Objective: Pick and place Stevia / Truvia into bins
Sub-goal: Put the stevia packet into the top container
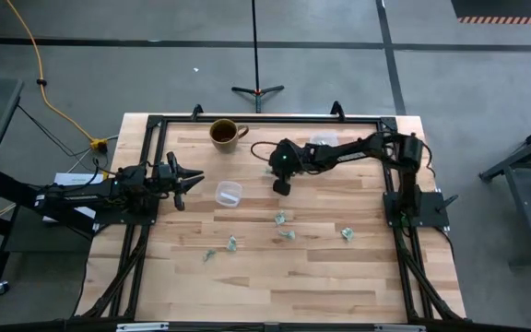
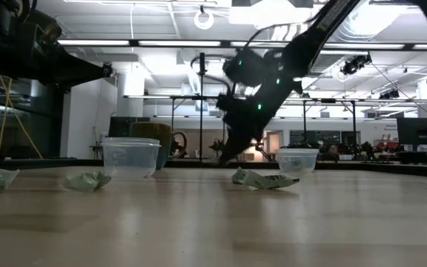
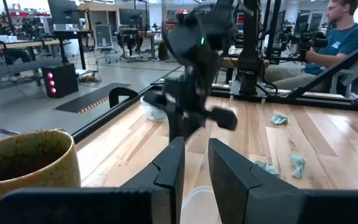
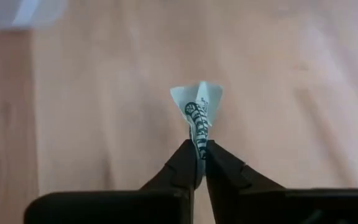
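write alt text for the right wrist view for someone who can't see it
The right tool is shut on a folded green-and-white sweetener sachet, which sticks up from between its two dark fingers. Behind it lies blurred light wooden table, with a pale, unclear shape at one corner.

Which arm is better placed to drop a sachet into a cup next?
The right. Its gripper is shut on a sachet, near the clear cup. The left gripper waits empty at the table's left edge.
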